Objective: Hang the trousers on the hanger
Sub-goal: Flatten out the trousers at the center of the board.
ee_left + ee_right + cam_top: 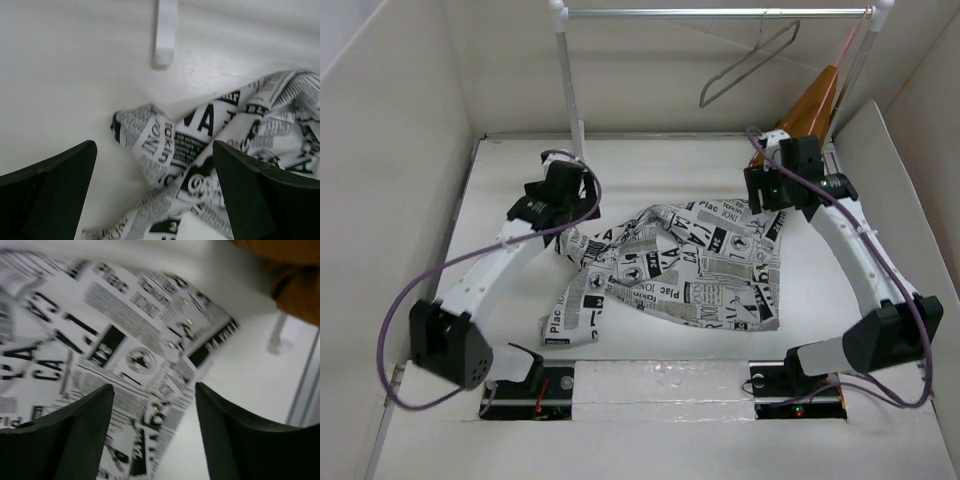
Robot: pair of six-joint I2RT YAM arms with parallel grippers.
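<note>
Hanging nr hanger (pixel 751 61) on rail (pixel 700 13): orange-brown garment (pixel 816 103).

newsprint trousers (pixel 670 265) crumpled on table, wire hanger (pixel 748 62) on rail

i'm looking into a robot test cell in a lab, not anyone's home: a white table (pixel 660 185) boxed in by plain white panels (pixel 390 150), with a left arm (pixel 490 270) and a right arm (pixel 860 250) mounted at its near edge and purple cables (pixel 385 340) looping loose. the only household touch is a small clothes rail (pixel 720 13) at the back, carrying the hanger (pixel 745 65) and an orange-brown garment (pixel 815 105).
</note>
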